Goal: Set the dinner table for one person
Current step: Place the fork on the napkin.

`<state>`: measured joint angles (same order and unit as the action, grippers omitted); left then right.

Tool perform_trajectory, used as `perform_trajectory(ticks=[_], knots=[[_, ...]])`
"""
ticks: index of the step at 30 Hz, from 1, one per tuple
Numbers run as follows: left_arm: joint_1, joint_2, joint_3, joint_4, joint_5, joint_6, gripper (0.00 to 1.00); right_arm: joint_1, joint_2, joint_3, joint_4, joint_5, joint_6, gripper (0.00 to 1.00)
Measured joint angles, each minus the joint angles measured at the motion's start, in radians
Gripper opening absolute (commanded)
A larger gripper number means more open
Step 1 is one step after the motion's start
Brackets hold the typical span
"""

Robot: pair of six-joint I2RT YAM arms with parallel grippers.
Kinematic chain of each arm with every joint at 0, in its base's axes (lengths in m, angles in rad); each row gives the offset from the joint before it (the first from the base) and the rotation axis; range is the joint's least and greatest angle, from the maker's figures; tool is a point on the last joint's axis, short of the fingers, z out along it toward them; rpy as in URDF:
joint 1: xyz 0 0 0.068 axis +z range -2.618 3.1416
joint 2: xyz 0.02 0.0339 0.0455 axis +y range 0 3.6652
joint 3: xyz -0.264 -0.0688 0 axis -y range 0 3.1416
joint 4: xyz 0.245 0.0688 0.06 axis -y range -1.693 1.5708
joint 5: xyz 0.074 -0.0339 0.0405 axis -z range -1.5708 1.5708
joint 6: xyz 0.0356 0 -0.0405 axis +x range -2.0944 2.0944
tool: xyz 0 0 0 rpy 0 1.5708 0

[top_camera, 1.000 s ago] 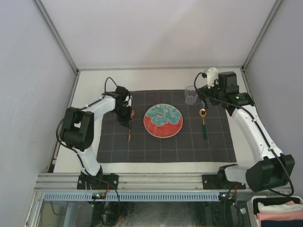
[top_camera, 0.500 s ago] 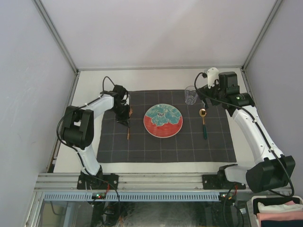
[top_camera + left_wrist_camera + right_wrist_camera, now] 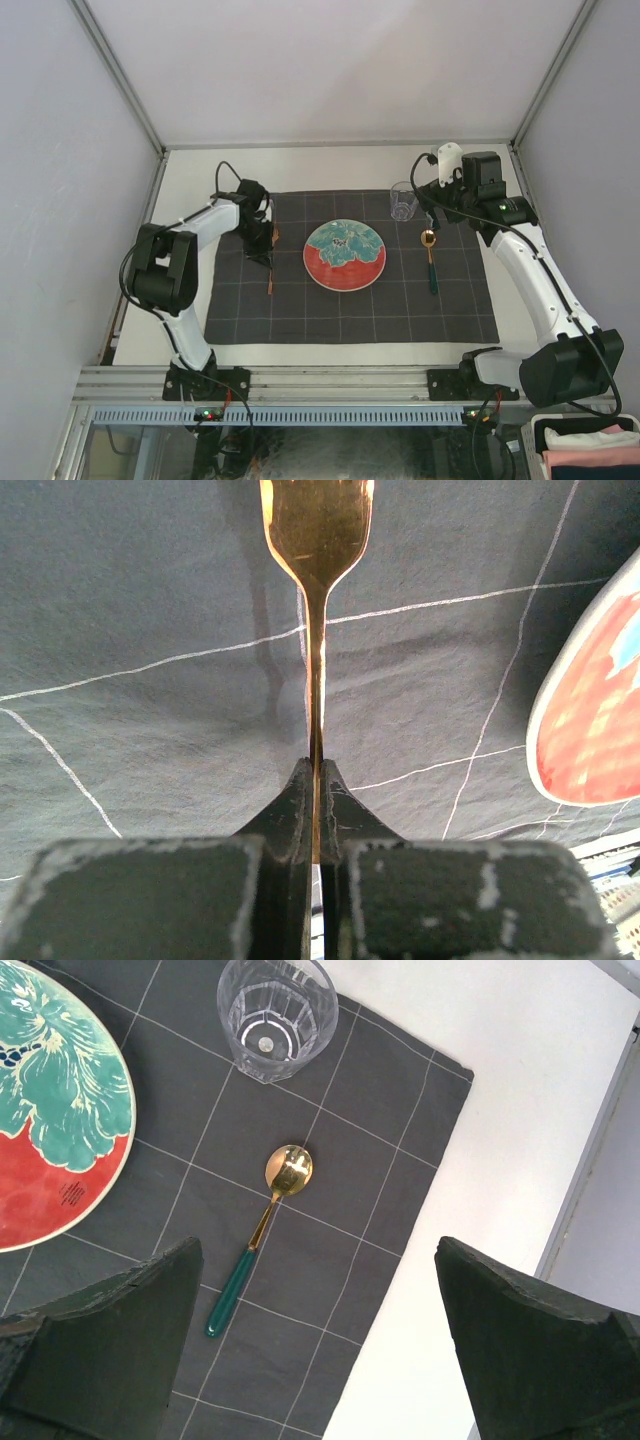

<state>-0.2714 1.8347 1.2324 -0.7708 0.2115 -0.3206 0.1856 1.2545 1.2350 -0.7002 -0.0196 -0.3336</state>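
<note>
Gripping gold fork point(image 3: 318, 630) by handle: left fingers point(image 3: 285, 815) clenched; fork over checked cloth point(image 3: 350, 310), left of plate point(image 3: 344, 256). Above spoon point(image 3: 262, 1222), near glass point(image 3: 276, 1015), right fingers point(image 3: 100, 1350) spread wide, empty.

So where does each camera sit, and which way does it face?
Top external: above and behind, looking down on the dinner table; left arm and right arm show.
Left wrist: looking down past the left claw, shut on a fork, onto the cloth.
Right wrist: looking down through the open right claw at spoon and glass.
Shared: the plate, in all three.
</note>
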Motion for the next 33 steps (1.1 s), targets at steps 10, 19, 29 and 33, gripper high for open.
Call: perform_trajectory(ticks=[10, 19, 29, 33], knots=[[0.002, 0.029, 0.0, 0.003, 0.0, 0.001, 0.0, 0.0, 0.0, 0.0, 0.0, 0.0, 0.0, 1.0], [0.002, 0.043, 0.0, 0.003, 0.001, 0.009, 0.0, 0.0, 0.0, 0.0, 0.0, 0.0, 0.0, 1.0], [0.004, 0.056, 0.001, 0.003, 0.01, 0.009, 0.0, -0.001, 0.0, 0.0, -0.002, 0.0, -0.001, 1.0], [0.006, 0.058, 0.002, 0.003, 0.015, 0.009, 0.0, -0.002, 0.0, 0.0, -0.008, 0.0, -0.001, 1.0]])
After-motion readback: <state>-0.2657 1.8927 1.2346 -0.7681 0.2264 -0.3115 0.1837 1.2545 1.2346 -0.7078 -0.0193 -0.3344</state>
